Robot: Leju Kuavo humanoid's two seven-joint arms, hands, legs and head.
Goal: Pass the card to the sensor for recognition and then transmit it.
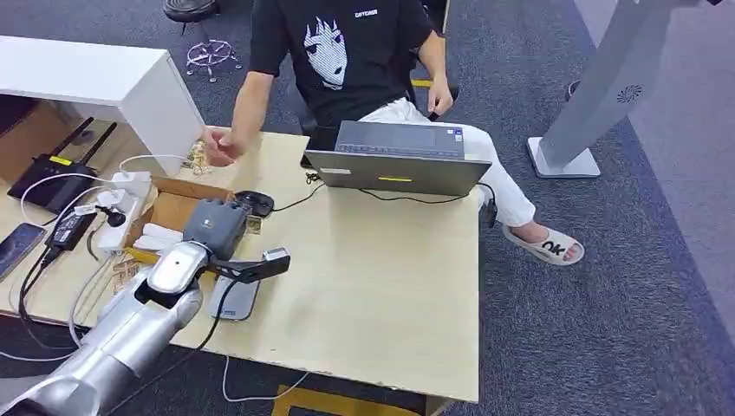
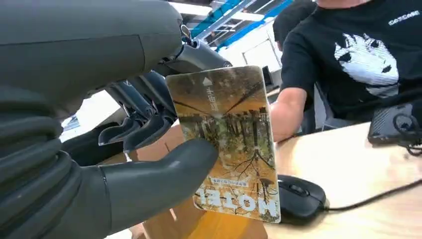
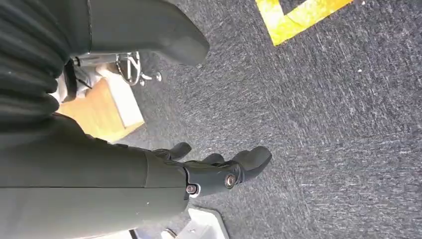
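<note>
One card (image 2: 226, 144), pinched upright between thumb and fingers (image 2: 149, 124) of the left hand (image 1: 221, 227), above the desk (image 1: 381, 286) near one grey sensor pad (image 1: 234, 297). Handover step pending, probably: lift card toward person's hand. Right hand (image 3: 214, 174) hanging, loosely curled, holding nothing. One laptop (image 1: 399, 160), one mouse (image 2: 298, 196).

a person in a black printed t-shirt (image 1: 347, 52) sits at the far side of the wooden table (image 1: 381, 286), one hand resting on its far left edge. an open grey laptop (image 1: 397, 159) stands at the far edge in front of them, with a black cable trailing from it. a black mouse (image 1: 254, 202) lies left of the laptop, just beside an open cardboard box (image 1: 173, 212). further left are a white power strip (image 1: 121, 204), a black router (image 1: 54, 178) and a phone (image 1: 16, 247). a grey stand (image 1: 598, 95) rises from the carpet on the far right.
</note>
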